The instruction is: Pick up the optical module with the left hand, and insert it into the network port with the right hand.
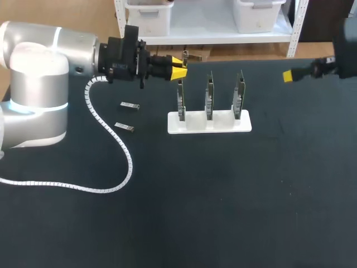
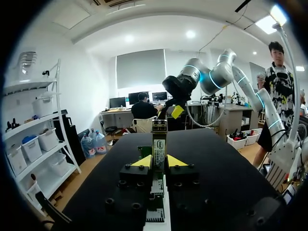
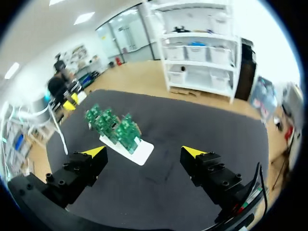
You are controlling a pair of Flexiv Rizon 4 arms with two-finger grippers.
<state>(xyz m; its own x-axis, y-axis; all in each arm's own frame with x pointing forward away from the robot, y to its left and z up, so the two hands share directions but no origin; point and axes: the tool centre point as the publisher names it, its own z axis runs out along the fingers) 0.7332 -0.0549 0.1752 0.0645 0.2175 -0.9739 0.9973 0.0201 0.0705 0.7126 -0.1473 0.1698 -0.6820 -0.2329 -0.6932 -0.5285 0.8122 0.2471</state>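
Left gripper [image 1: 179, 71] hovers over the left end of the white slotted stand [image 1: 189, 126], just above the first of the three upright green circuit boards [image 1: 209, 97]. It grips an optical module. In its wrist view a narrow labelled strip [image 2: 159, 144] sits dead in line with it, and it is the held module. The rear silver oblong optical module [image 1: 129, 105] and the front silver oblong optical module [image 1: 124, 127] lie flat on the black bench [image 1: 223, 201], left of the stand and near the white spiral-wrapped cable [image 1: 114, 142]. Right gripper [image 3: 144, 153] is spread wide, holding nothing, well apart from the stand and near the bench's far right edge. Its arm is cut off in the head view. The widest stretch of bench lies in front of the stand and to its right.
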